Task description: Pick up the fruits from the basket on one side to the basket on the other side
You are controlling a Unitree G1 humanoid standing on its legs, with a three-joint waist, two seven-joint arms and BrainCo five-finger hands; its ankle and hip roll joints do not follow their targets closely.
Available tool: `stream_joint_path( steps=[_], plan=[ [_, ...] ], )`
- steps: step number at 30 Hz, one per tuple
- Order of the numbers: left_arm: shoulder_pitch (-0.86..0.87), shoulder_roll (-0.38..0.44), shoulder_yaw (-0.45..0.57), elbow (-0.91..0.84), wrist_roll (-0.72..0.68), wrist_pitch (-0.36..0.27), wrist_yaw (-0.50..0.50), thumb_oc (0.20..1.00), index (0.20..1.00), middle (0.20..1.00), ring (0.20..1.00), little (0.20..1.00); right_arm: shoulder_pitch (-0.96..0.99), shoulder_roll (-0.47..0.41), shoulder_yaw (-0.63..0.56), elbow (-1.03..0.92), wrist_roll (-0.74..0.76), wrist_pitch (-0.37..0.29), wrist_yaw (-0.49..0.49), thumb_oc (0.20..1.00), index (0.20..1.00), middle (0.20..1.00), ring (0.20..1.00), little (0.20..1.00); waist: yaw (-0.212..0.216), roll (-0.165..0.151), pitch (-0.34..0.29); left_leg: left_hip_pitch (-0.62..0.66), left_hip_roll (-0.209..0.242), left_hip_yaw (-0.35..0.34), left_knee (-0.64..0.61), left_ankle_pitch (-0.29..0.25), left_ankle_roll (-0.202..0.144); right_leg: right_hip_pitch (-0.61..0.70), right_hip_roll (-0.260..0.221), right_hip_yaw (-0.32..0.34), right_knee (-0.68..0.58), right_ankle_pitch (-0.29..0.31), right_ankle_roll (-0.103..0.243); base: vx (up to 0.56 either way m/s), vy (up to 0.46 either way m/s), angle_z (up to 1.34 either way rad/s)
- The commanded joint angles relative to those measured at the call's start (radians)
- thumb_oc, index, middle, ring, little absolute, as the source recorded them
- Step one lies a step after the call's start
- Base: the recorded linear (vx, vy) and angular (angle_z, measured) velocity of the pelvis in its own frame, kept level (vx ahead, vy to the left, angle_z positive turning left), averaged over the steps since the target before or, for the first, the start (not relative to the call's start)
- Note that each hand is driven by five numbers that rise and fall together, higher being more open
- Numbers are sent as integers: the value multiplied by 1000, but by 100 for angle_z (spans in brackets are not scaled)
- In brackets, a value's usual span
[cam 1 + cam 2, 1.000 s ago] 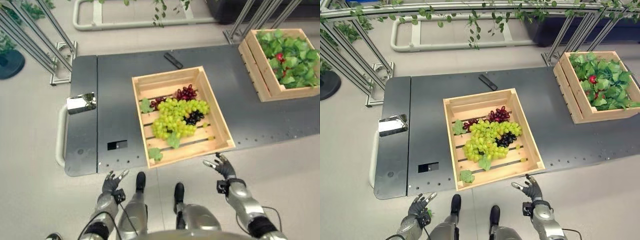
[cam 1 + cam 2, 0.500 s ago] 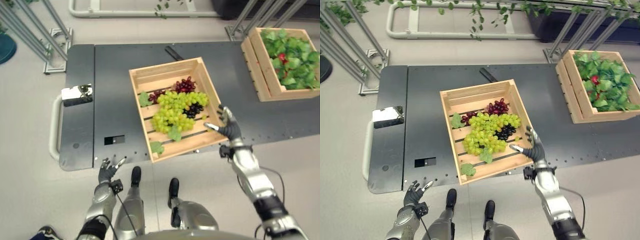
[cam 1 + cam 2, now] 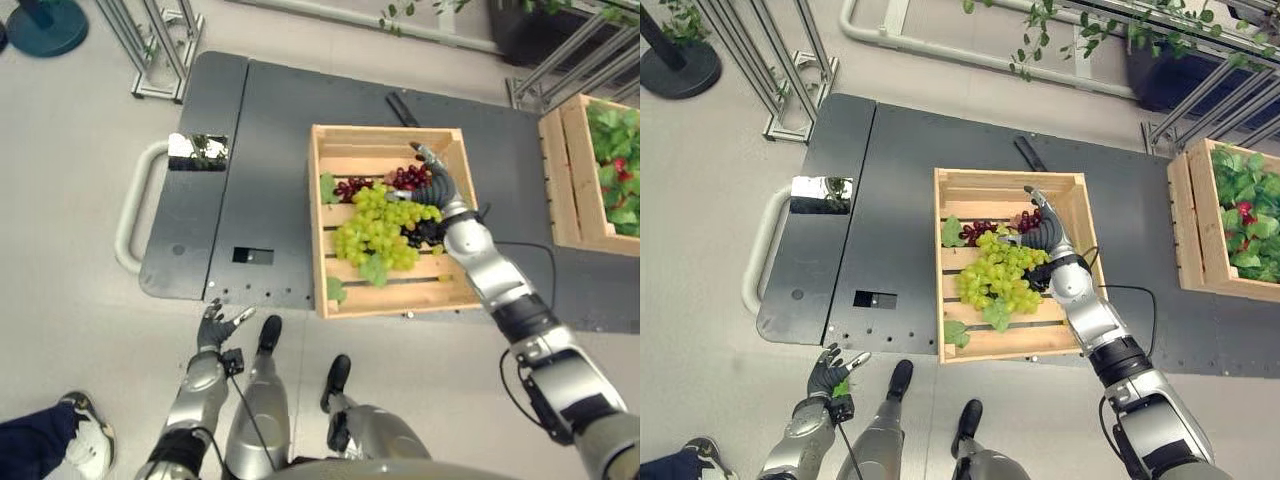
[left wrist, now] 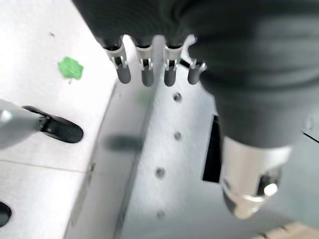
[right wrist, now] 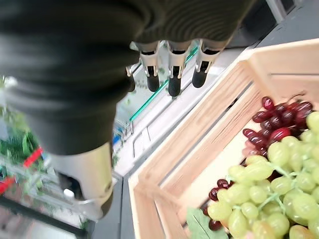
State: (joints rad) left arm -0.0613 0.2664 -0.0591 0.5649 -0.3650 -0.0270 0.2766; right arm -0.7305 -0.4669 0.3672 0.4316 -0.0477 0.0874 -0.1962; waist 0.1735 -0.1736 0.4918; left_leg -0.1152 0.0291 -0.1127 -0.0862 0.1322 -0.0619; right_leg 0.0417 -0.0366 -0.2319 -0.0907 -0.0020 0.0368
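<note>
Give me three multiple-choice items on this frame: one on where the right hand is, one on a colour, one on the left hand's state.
1. Where is the right hand?
A. over the grape crate
B. over the leafy crate
C. at the cart's handle

2. What colour is the biggest grape bunch?
A. red
B. green
C. black

3. What is the left hand doing?
A. holding grapes
B. gripping the crate
C. open, holding nothing

Key: 1 A, it reaches above the grapes; 2 B, the green bunch spreads across the crate's middle; 3 C, its fingers are spread by the cart's near edge.
</note>
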Motion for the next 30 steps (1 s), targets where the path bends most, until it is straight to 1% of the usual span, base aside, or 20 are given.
stream_joint_path(
  steps=[1,2,3,5,6,7,8,9,11,12,13,17,21,26,30],
  plan=[
    [0,23,-23,-86,21,-21,10,1000,1000,1000,1000,1000,-119,-45,82,56,-45,1,20,1000,1000,1000,1000,1000,18,-37,-28,20,50,-4,25,-92,-34,-101,-131,-6,18,44,151,-34,-21,2],
    [0,29,-27,-100,20,-21,12,1000,1000,1000,1000,1000,-155,-48,106,102,-66,12,23,1000,1000,1000,1000,1000,28,-38,-21,13,49,-8,26,-89,-35,-106,-129,-9,19,45,151,-34,-21,4],
    [-1,28,-25,-101,21,-20,12,1000,1000,1000,1000,1000,-160,-46,108,107,-65,9,22,1000,1000,1000,1000,1000,26,-38,-20,12,50,-8,26,-89,-35,-106,-129,-9,19,45,151,-26,-10,5],
    [1,38,-32,-147,13,-22,14,1000,1000,1000,1000,1000,-219,-49,146,194,-90,22,25,1000,1000,1000,1000,1000,44,-37,-3,-4,51,-21,29,-83,-37,-117,-128,-16,21,47,150,-23,-9,7],
    [1,38,-32,-147,13,-22,14,1000,1000,1000,1000,1000,-219,-49,147,194,-90,22,25,1000,1000,1000,1000,1000,44,-37,-3,-4,51,-21,29,-83,-37,-117,-128,-16,21,47,150,-39,-25,12],
    [1,52,-48,-204,13,-25,15,1000,1000,1000,1000,1000,-303,-55,203,350,-144,41,24,1000,1000,1000,1000,1000,73,-29,24,-30,53,-40,29,-70,-42,-132,-126,-31,26,50,150,-30,-21,16],
    [0,52,-47,-205,13,-24,15,1000,1000,1000,1000,1000,-307,-54,205,355,-144,39,23,1000,1000,1000,1000,1000,71,-28,24,-31,53,-41,30,-70,-42,-133,-126,-32,27,50,150,-35,-31,19],
    [-3,55,-62,-232,10,-26,11,1000,1000,1000,1000,1000,-355,-57,253,479,-197,53,30,1000,1000,1000,1000,1000,88,-21,28,-57,54,-58,28,-59,-45,-150,-125,-45,28,51,149,-10,-21,33],
    [-10,56,-78,-254,8,-25,3,1000,1000,1000,1000,1000,-394,-69,305,589,-258,62,47,1000,1000,1000,1000,1000,101,-16,28,-89,56,-77,23,-45,-53,-166,-124,-64,28,52,149,-10,-26,33],
    [-11,55,-78,-255,8,-24,3,1000,1000,1000,1000,1000,-397,-68,307,593,-258,60,46,1000,1000,1000,1000,1000,99,-15,28,-91,56,-79,23,-45,-53,-167,-124,-66,28,51,148,3,-22,25],
    [-16,54,-92,-277,3,-22,-2,1000,1000,1000,1000,1000,-405,-87,320,691,-286,76,62,1000,1000,1000,1000,1000,108,-10,28,-115,53,-99,20,-37,-57,-180,-124,-86,29,52,150,4,-15,31],
    [-31,50,-108,-294,-1,-19,-6,1000,1000,1000,1000,1000,-397,-122,309,745,-299,78,49,1000,1000,1000,1000,1000,110,-6,28,-147,48,-121,24,-31,-59,-195,-127,-105,38,49,149,0,-7,36],
    [-55,46,-141,-308,-8,-13,-13,1000,1000,1000,1000,1000,-361,-178,290,824,-320,94,41,1000,1000,1000,1000,1000,112,6,28,-193,41,-144,19,-19,-62,-220,-131,-128,39,48,150,-19,2,16],
    [-72,36,-175,-318,-15,-9,-12,1000,1000,1000,1000,1000,-327,-206,255,868,-315,105,17,1000,1000,1000,1000,1000,102,17,28,-225,35,-155,18,-10,-62,-242,-137,-136,40,51,152,-11,12,8],
    [-80,33,-195,-328,-19,-6,-12,1000,1000,1000,1000,1000,-313,-205,242,868,-313,108,9,1000,1000,1000,1000,1000,97,29,28,-248,31,-158,18,-5,-62,-261,-143,-143,43,53,154,-4,3,1]
  ],
)
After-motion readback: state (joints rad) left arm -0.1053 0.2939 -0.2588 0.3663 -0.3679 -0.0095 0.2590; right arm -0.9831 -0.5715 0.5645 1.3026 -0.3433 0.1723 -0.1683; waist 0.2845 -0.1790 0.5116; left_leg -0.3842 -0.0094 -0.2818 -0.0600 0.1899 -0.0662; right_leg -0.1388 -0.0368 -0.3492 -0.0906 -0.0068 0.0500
